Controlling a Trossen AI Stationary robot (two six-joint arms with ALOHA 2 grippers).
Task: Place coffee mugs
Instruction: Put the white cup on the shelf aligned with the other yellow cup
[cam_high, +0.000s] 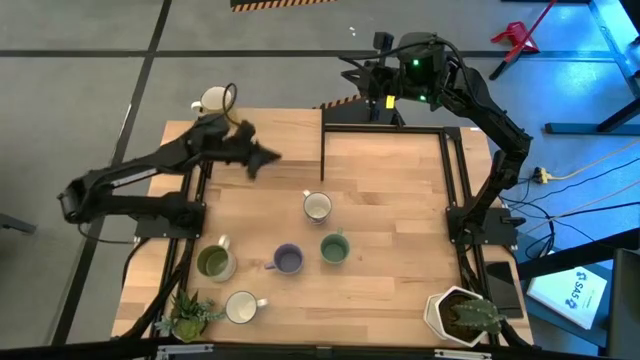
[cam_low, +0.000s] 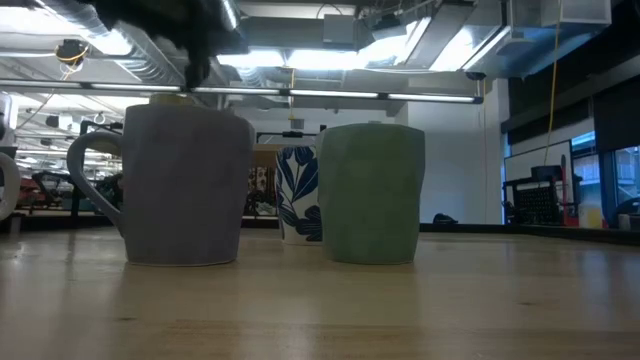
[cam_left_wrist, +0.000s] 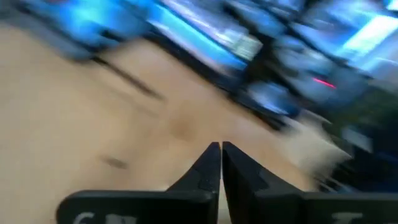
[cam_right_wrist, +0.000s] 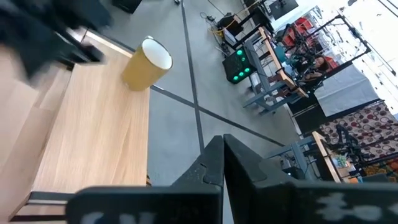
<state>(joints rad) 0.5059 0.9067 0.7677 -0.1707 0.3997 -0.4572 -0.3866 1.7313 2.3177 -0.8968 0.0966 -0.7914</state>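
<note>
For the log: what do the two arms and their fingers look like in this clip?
Both arms are dark, near-black jointed links. The left arm ends in a black pointed gripper. The right arm carries a bulkier black head with a small green light. In the wrist views each gripper's fingers are flat black tapered wedges on a black crossbar with faint pale lettering.
</note>
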